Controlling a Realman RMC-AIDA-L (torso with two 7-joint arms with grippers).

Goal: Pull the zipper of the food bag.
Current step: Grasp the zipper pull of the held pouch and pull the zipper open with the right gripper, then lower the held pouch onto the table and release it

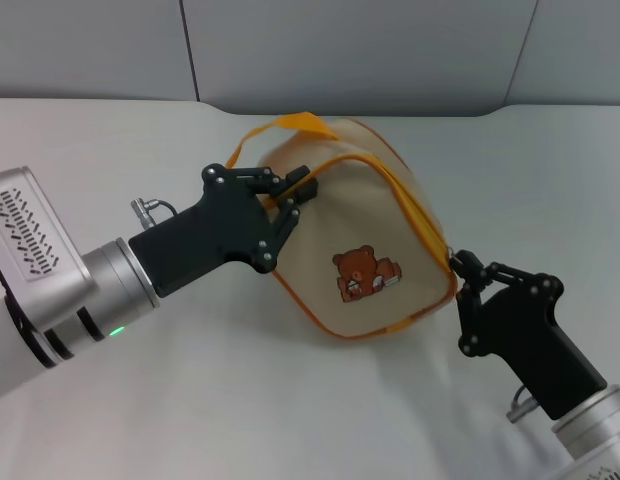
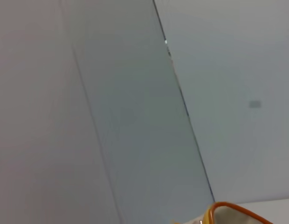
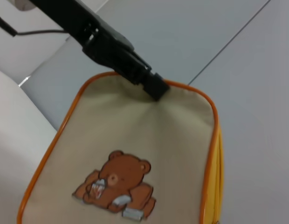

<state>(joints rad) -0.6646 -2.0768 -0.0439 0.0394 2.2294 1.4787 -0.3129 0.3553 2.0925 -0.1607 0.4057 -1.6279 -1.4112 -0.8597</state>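
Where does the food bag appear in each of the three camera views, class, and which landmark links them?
Head view: food bag at centre, between both grippers.
Left wrist view: only its orange-piped corner, bottom edge.
Right wrist view: fills lower frame.
Shared landmark: the orange piping.

My head cam looks down over everything; right wrist sits close on the food bag (image 3: 149, 140), left wrist mostly faces the wall (image 2: 135, 116).

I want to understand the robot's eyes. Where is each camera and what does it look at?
Head view: high up, looking down at the food bag, left gripper and right gripper.
Left wrist view: on the left arm, facing the wall; only the bag's orange edge shows, no gripper.
Right wrist view: on the right arm, facing the bag's bear side and the left gripper.
All three share the bag.
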